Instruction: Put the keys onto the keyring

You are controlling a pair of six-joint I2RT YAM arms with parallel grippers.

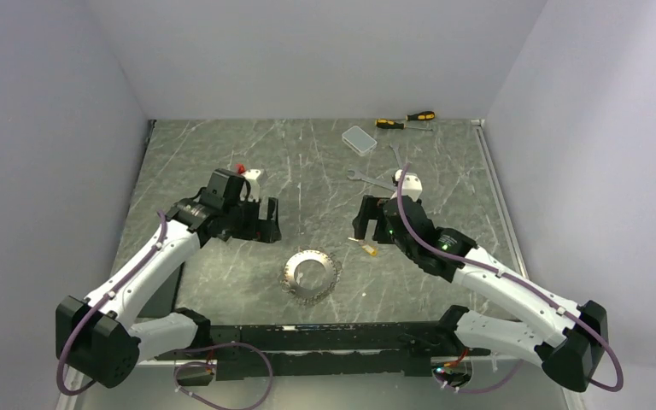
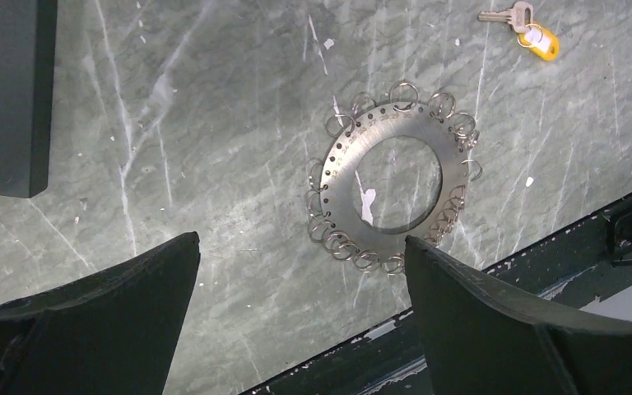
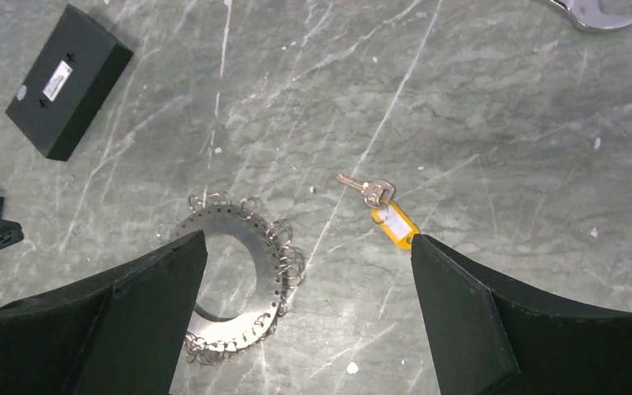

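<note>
**Both grippers empty; the key is not yet picked up**

The right gripper (image 3: 309, 239) hangs over the table (image 3: 502, 123) with its jaws spread wide and nothing between them. Just inside its right finger (image 3: 477, 329) lies the key (image 3: 369, 190), flat, with a yellow-orange tag (image 3: 395, 224) hooked to its head. In the right wrist view its long axis runs from upper left to lower right, blade tip upper left, tag toward the finger. From above, the blade points toward the left arm's side and slightly away from the bases.

The left gripper (image 2: 300, 247) is equally wide and empty. The keyring (image 2: 387, 177) lies flat below it, near the table's near edge: a flat metal annulus with small wire rings (image 2: 403, 86) through holes round its rim. Key and keyring are near each other but apart.

I judge this to be the approach to the pick. The next move calls for centring the right jaws on the key, turning them to close across its narrow width, and descending to the surface. A thin flat key may slide rather than lift.
</note>
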